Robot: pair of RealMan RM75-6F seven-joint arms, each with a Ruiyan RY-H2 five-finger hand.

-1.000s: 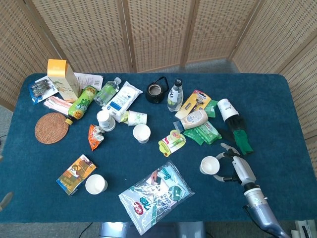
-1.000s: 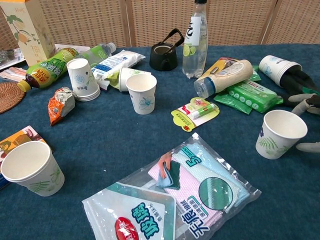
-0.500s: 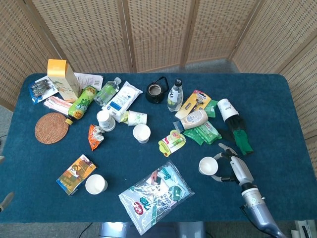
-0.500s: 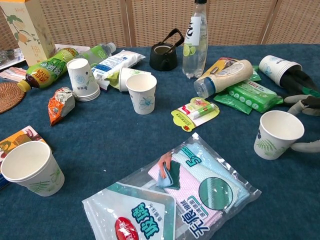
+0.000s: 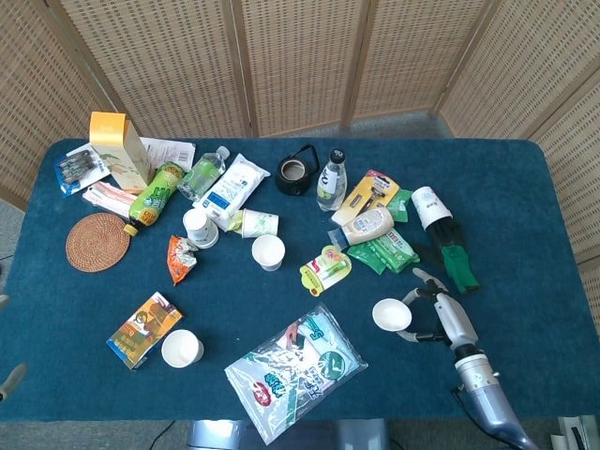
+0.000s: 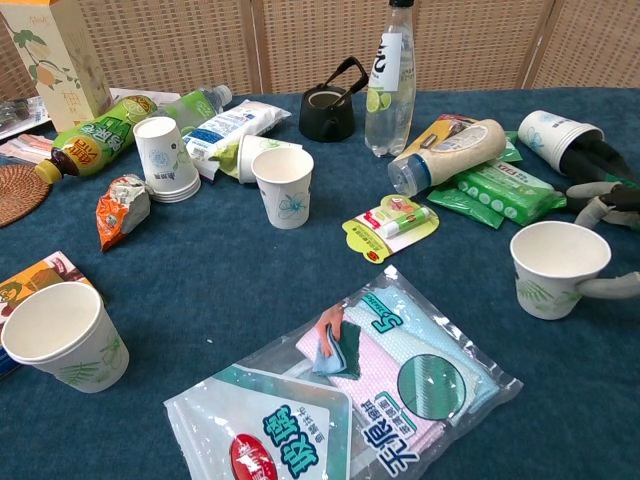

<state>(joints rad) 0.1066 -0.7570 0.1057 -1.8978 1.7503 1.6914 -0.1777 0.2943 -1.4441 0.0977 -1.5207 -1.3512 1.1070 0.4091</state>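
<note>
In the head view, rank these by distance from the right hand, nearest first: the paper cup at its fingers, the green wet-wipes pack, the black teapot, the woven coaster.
From the right hand:
1. Paper cup, at its fingers, just to their left.
2. Green wet-wipes pack, a little behind the hand.
3. Black teapot, toward the table's back edge, mid-table.
4. Woven coaster, at the far left side.

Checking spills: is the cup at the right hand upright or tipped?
Upright: the cup shows its open rim on top, right hand fingers around it.

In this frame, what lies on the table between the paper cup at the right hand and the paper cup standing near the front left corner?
In both views, the clear bag of cleaning cloths lies between the paper cup at the right hand and the front-left cup; otherwise there is only blue cloth.
</note>
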